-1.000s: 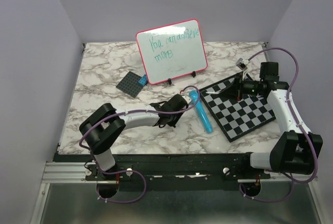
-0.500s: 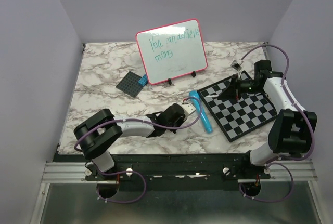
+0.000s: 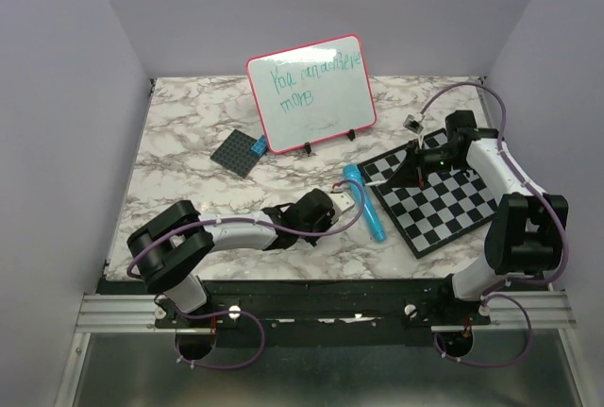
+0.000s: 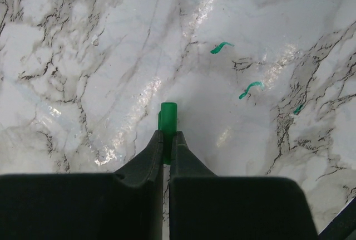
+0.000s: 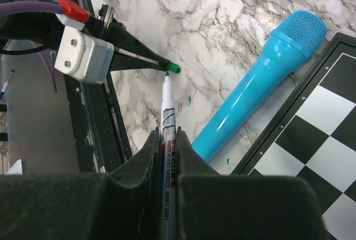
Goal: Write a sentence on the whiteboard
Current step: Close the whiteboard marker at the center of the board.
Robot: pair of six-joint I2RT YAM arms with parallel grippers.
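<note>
The whiteboard [image 3: 311, 93] stands tilted on black feet at the back of the table, its pink-red frame around the green sentence [image 3: 304, 82], two scrawly lines. My left gripper [image 4: 167, 134] is shut on a green marker cap [image 4: 168, 116] just above the marble. My right gripper [image 5: 169, 135] is shut on a white whiteboard marker [image 5: 168, 109]. The marker's tip points at the cap [image 5: 173, 68] but is still well away from it. In the top view the two grippers are on either side of the blue microphone, left gripper [image 3: 347, 201] and right gripper [image 3: 394, 177].
A blue microphone [image 3: 366, 204] lies between the arms, against the corner of a checkered chessboard [image 3: 444, 204]. A small black pad with a blue square [image 3: 241, 152] lies left of the whiteboard. Green ink flecks [image 4: 222, 47] mark the marble. The black front rail [image 5: 92, 117] is close in front of the left gripper.
My right arm has come down and turned, bringing the marker's tip over toward the cap. My left gripper has shifted slightly nearer the front edge, the cap still in it.
</note>
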